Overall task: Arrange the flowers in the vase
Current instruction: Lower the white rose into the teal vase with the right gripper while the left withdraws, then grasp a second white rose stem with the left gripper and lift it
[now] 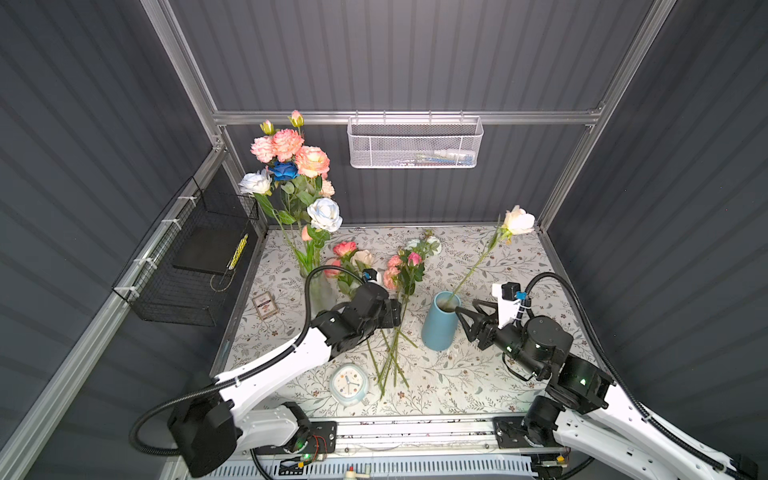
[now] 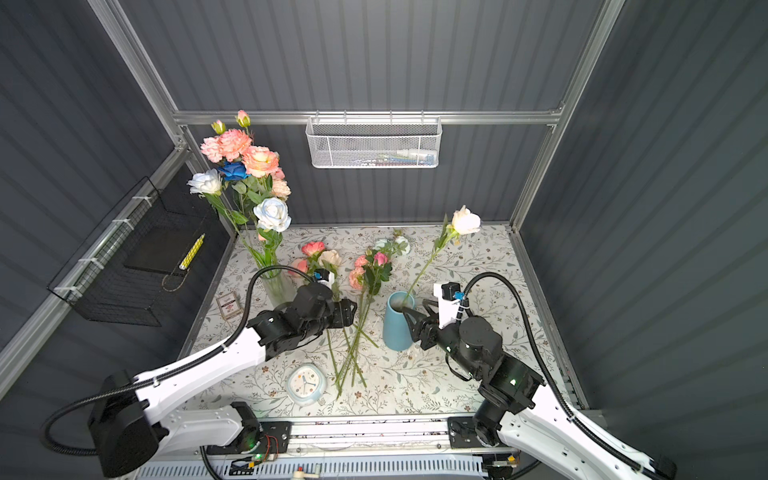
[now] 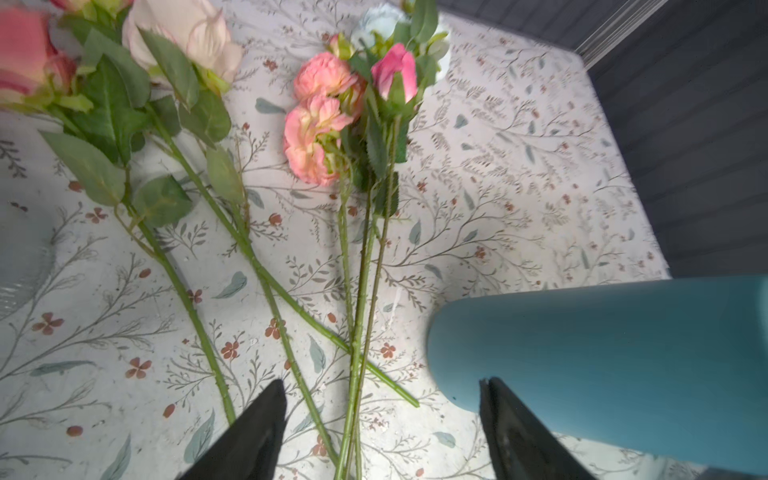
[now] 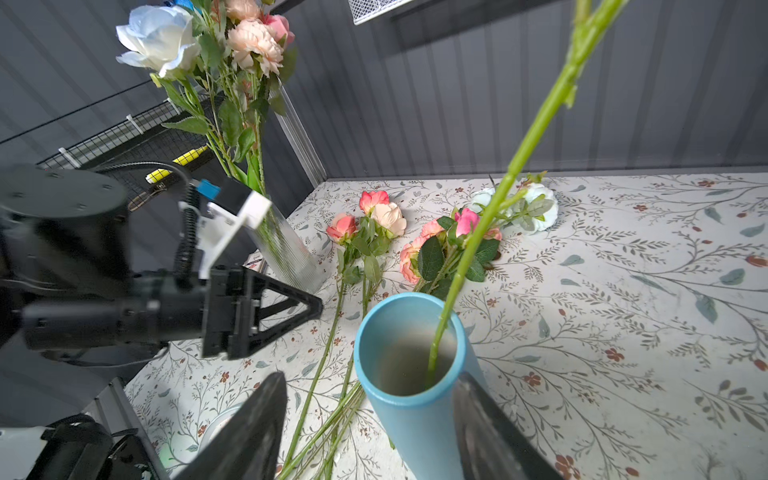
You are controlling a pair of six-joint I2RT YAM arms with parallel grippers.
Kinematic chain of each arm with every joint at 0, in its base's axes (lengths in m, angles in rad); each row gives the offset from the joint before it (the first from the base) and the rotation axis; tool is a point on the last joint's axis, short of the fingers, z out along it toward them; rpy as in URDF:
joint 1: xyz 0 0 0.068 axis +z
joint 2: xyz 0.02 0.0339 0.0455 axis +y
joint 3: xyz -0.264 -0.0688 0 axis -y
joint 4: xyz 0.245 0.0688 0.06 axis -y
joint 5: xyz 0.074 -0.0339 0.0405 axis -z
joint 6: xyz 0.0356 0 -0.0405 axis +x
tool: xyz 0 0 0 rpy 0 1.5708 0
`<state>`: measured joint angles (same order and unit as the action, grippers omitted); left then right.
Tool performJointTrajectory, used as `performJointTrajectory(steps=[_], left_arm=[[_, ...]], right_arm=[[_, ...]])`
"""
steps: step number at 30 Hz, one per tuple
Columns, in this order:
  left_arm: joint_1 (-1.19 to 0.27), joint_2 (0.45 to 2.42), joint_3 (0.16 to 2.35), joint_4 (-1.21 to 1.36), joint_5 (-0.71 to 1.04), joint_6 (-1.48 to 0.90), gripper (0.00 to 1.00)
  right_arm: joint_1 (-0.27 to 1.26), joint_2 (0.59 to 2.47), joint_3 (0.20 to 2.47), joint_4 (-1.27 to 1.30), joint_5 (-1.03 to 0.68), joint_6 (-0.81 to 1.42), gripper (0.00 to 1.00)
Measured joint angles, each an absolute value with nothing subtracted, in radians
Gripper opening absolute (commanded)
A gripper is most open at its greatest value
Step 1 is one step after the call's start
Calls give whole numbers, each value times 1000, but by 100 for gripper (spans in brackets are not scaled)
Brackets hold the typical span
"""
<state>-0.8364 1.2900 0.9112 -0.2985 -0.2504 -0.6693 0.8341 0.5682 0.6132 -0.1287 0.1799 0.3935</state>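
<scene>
**Cream rose (image 1: 518,221) in the blue vase (image 1: 438,328), others on the bench (image 1: 519,374)**

The cream rose leans out of the blue vase. The right end effector (image 4: 370,376) hangs at the vase's rim, fingers apart, gripping nothing. The left end effector (image 3: 382,383), fingers apart, hovers over the stems of the loose flowers (image 1: 399,266) lying on the bench. A bunch (image 1: 309,160) stands in a glass vase (image 2: 277,291), back left.

Two robot arms, the left arm (image 1: 270,370) and right arm (image 1: 594,424), have glossy white shells and matte black cylindrical joints (image 1: 544,336). A ribbed black hose (image 1: 308,303) loops beside each. White wrist brackets (image 1: 503,309) carry small black cameras (image 1: 510,290) with blue plugs (image 1: 520,296). The left gripper (image 3: 382,386) and right gripper (image 4: 370,379) are black, with triangular open-frame fingers (image 4: 313,308). Green lights (image 1: 582,380) glow on joints.
</scene>
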Motion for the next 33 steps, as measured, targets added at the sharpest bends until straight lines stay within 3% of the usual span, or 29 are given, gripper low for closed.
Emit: performJointTrajectory(steps=[13, 16, 21, 33], left_arm=[[-751, 1612, 982, -211, -189, -632, 48], [-752, 1652, 1008, -189, -162, -612, 48], [-764, 1674, 1016, -179, -138, -591, 36], [-785, 1744, 1028, -218, -154, -564, 33]], right_arm=[[839, 508, 613, -179, 188, 401, 64], [839, 501, 611, -191, 190, 401, 64], [839, 491, 609, -200, 196, 401, 64], [839, 493, 607, -204, 207, 401, 64]])
